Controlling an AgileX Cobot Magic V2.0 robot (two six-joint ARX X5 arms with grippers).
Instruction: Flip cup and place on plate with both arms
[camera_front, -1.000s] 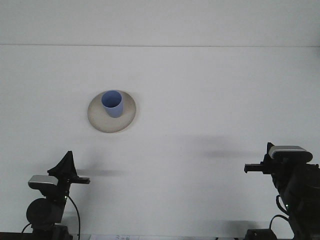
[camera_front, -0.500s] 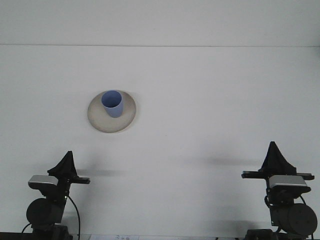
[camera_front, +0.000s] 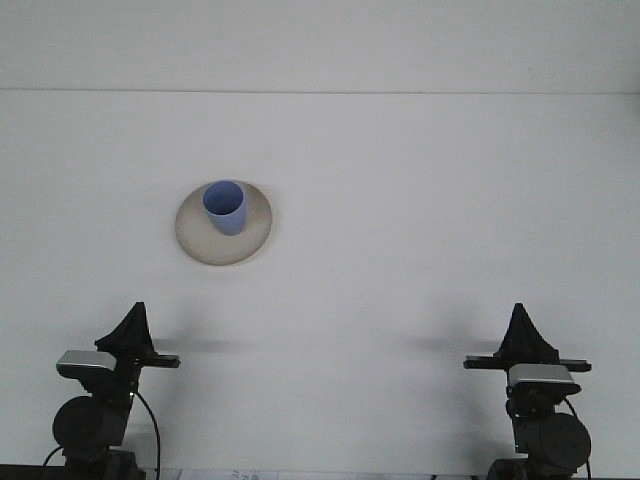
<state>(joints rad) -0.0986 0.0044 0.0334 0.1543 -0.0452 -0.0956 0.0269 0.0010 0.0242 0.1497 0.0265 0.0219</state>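
A light blue cup (camera_front: 225, 207) stands upright, mouth up, on a round beige plate (camera_front: 256, 234) at the table's left centre. My left gripper (camera_front: 135, 312) sits low at the bottom left, well short of the plate, its fingers together in a single point and holding nothing. At the bottom right my right gripper (camera_front: 518, 314) rests in the same pose, shut and empty, far from the cup.
The white table (camera_front: 420, 220) runs back to a far edge against a white wall (camera_front: 320, 40). Wrist cameras and cables sit behind both grippers at the bottom edge.
The right arm has swung from a sideways pose at the far right to face forward, shifting left and lower. The left arm, cup and plate have not moved.
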